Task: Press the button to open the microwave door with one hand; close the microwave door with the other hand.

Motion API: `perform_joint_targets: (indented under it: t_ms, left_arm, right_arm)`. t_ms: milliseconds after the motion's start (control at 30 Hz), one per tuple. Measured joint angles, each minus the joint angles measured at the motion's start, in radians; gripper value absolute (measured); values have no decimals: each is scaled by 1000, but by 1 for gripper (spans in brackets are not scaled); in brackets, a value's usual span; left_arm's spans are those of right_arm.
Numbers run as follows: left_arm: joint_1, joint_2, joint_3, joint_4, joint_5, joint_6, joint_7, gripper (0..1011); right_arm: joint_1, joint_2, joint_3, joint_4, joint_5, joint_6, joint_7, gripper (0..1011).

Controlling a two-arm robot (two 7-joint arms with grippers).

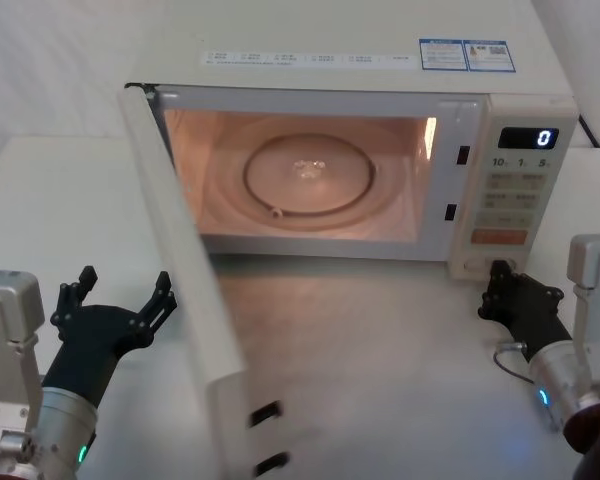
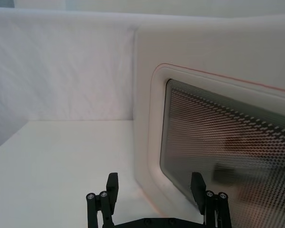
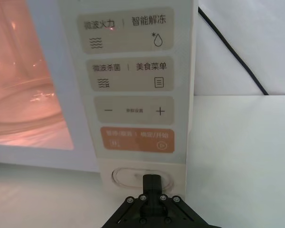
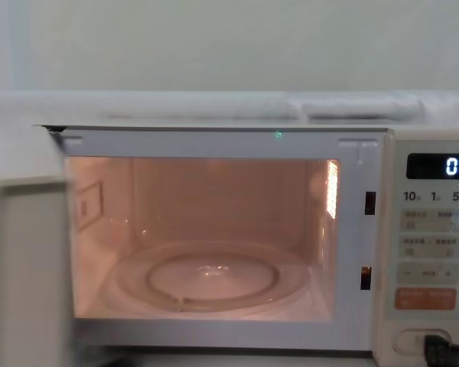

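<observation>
Evidently past step one: broad cream-white microwave door (image 1: pixel 185 290) with dark mesh window swung wide open. Right black gripper (image 1: pixel 502 283), jaws together, at wide oval cream button (image 3: pixel 141 176). Left black gripper (image 1: pixel 120 296), jaws apart, just outside door. Next: push door shut.

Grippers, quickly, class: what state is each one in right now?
Left gripper: open, holding nothing, beside the microwave door.
Right gripper: shut, tip at the button.

You're looking at a staged test bench, not a lived-in kitchen: a lone microwave (image 1: pixel 380 130) sits at the far edge of a bare white table (image 1: pixel 380 350), with plain white fabric (image 2: pixel 61 71) draped behind and a black cable (image 3: pixel 232 52) trailing off its right side.
</observation>
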Motion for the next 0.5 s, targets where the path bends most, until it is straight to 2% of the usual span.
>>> perform_joint_targets:
  t_ms: [300,500]
  left_arm:
    - [0,0,0,0,0,0,0,1001]
    - [0,0,0,0,0,0,0,1001]
  right_arm:
    - [-89,33,-15,-99,-25,0,2,0]
    - [-133,51,-15,-140,-9,-23,30,0]
